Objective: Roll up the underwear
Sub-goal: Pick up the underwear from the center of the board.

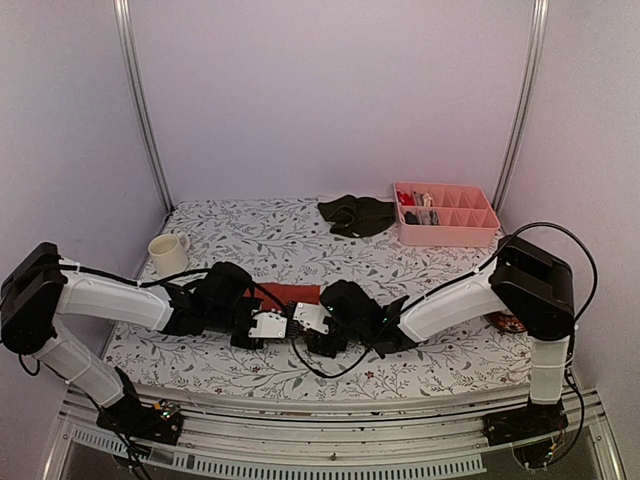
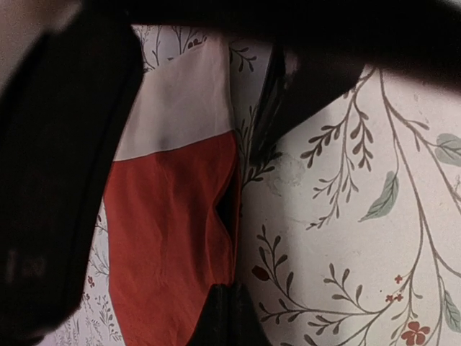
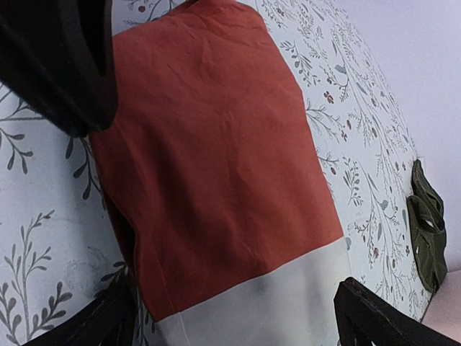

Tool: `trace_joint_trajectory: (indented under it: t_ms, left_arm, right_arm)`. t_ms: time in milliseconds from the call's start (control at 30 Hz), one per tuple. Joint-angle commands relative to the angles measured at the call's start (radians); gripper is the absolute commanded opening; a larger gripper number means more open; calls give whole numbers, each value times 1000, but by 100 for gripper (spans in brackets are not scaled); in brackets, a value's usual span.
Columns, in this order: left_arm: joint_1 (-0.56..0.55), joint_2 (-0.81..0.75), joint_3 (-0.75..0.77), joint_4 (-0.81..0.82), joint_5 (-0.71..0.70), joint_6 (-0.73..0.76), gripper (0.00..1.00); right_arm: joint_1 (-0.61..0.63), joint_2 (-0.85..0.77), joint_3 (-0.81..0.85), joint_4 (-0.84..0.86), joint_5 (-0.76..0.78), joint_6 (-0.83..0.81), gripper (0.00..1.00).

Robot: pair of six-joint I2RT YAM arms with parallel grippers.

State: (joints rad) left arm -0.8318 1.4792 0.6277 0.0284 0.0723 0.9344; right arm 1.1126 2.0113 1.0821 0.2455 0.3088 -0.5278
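Nearest, at the table's near edge, the two black-and-white arms reach inward from their bases until their wrists almost meet at the near middle of the white, leaf-printed tablecloth [image 1: 240,235]. Between and just beyond them lies the rust-red cloth underwear [image 1: 290,293], spread flat, with a whitish band across one end. The left gripper [image 2: 180,144] is closed at the garment's edge, most likely pinching the cloth. The right gripper [image 3: 238,321] is spread wide, its two dark fingertips [image 3: 382,317] set at either side of the whitish band; whether they touch the cloth cannot be told. Further back on the left, near the table's edge, stands a cream ceramic mug [image 1: 167,254], upright, handle to the right. At the far side, right of centre, a dark olive cloth garment [image 1: 357,214] lies crumpled in a heap, and just to its right sits a pink plastic divided tray [image 1: 470,235] holding a few small items in its left compartments, too small to make out.
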Motion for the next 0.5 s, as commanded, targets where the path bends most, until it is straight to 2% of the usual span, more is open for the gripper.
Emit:
trace_joint_trajectory:
  t_ms: [0, 300, 467]
  left_arm:
    - [10, -1, 18, -6, 26, -3, 0]
    - [19, 0, 3, 15, 27, -11, 0]
    - [32, -16, -7, 19, 32, -11, 0]
  right_arm:
    - [7, 87, 27, -15, 33, -8, 99]
    - [23, 122, 19, -1, 87, -37, 99]
    - [25, 137, 0, 6, 196, -72, 86]
